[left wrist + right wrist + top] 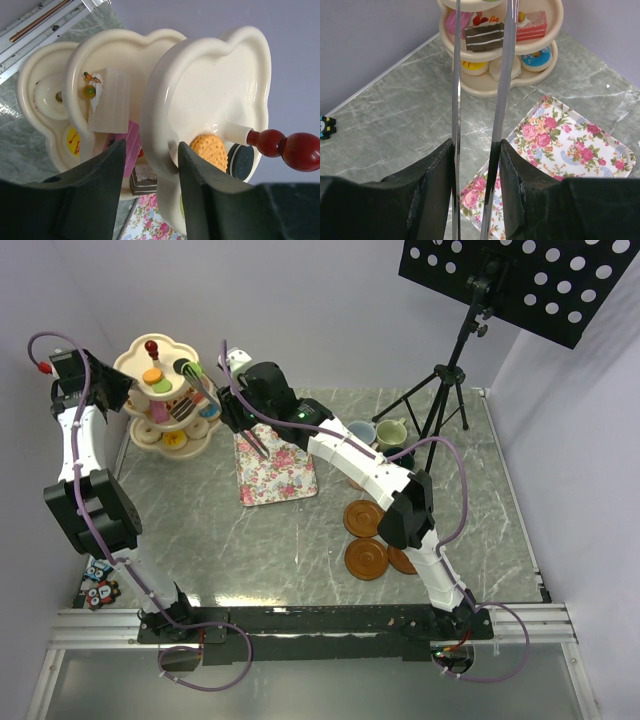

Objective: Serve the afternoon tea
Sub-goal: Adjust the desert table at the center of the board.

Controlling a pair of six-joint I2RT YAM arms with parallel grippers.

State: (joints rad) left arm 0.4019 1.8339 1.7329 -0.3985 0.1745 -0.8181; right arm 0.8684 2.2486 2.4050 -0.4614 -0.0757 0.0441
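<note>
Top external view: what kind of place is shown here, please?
Probably a lab robot test bench, not a tea room: left arm and right arm bolted to a metal rail, a walled-in marble-look table, a tripod holding a perforated black panel.

lab test cell: plain walls, tripod, aluminium mounting rail

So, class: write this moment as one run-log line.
left gripper: jaws astride stand top-tier rim | right gripper: shut on tongs holding green macaron, over floral tray edge | cakes: on stand
</note>
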